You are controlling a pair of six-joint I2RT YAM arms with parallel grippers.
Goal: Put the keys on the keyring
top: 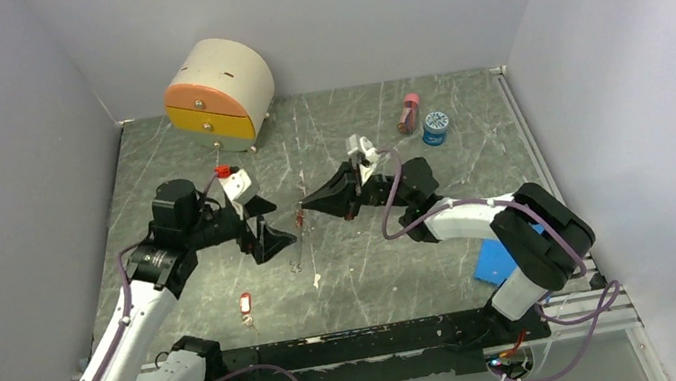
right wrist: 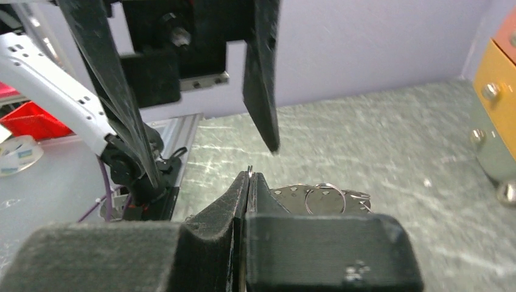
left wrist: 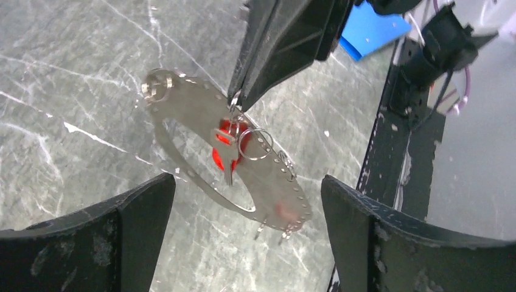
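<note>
My right gripper [top: 305,211] is shut on a thin wire at the rim of the keyring [top: 298,247] and holds it off the table. The keyring hangs with a flat, slotted metal plate, in the middle of the left wrist view [left wrist: 274,194]. One of the keys [left wrist: 226,155], with a red tag, hangs right under the shut tips [left wrist: 236,102]. My left gripper [top: 266,227] is open and empty, with a finger on either side of the plate [left wrist: 246,185]. A second red-tagged key [top: 246,307] lies on the table near the front. A red cap [top: 222,170] shows on the left arm.
A round-topped drawer box [top: 218,92] stands at the back left. A pink bottle [top: 409,114] and a blue-lidded jar [top: 436,125] stand at the back right. A blue flat piece [top: 497,263] lies by the right arm's base. Walls close in three sides.
</note>
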